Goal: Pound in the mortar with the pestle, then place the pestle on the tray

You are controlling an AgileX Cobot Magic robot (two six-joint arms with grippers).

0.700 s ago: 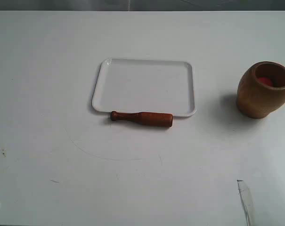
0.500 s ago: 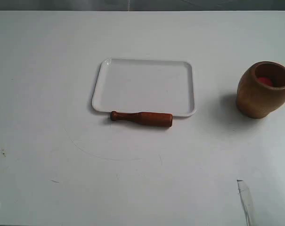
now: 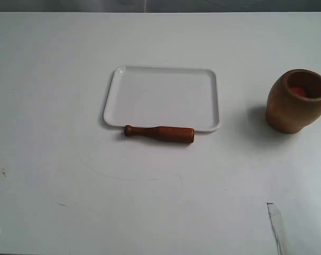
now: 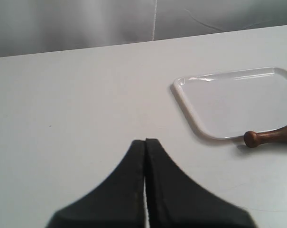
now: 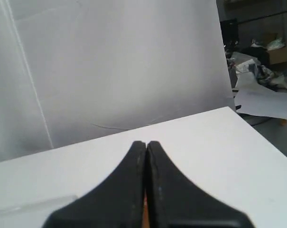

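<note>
The reddish-brown pestle (image 3: 159,133) lies flat on the table against the near rim of the white tray (image 3: 163,72), its knob pointing left. The light-brown mortar (image 3: 296,101) stands upright at the right edge, something red inside it. Neither arm shows in the exterior view. In the left wrist view my left gripper (image 4: 145,141) is shut and empty above bare table, with the tray (image 4: 190,116) and the pestle's knob (image 4: 252,138) off to one side. My right gripper (image 5: 146,143) is shut with nothing in it; a sliver of orange-brown shows through the gap lower down.
The white table (image 3: 54,79) spreads wide round the objects. A backdrop stands behind its far edge (image 5: 110,71). Clutter lies beyond the table corner (image 5: 262,95) in the right wrist view. Small scuffs mark the near table surface (image 3: 274,220).
</note>
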